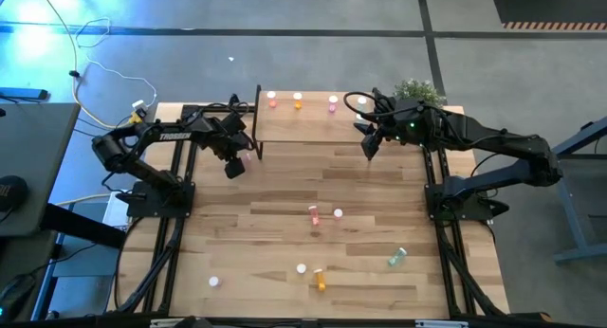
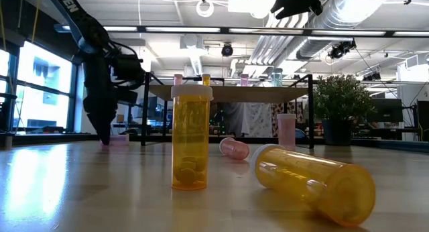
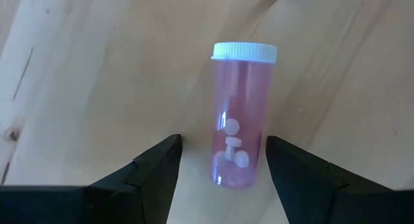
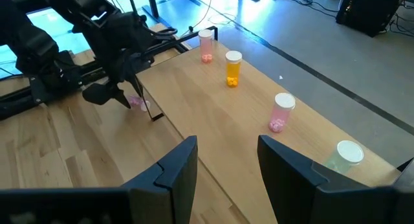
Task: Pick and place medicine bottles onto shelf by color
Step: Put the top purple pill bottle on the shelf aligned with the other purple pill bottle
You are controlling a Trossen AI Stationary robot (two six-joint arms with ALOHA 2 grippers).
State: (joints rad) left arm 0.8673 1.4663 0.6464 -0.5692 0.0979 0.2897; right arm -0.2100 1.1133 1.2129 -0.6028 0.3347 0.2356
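Wooden table, grey concrete floor.

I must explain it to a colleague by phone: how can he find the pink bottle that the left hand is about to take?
Find the wooden shelf at the table's far edge. At its left end, down on the table, the left hand is lowered with fingers open around a pink bottle lying on its side. Unlike the other pink bottles, it lies beside the shelf.

You see a translucent pink glossy plastic bottle with a smooth white plastic cap, matt dark fingers, and the matt light wood-grain table.
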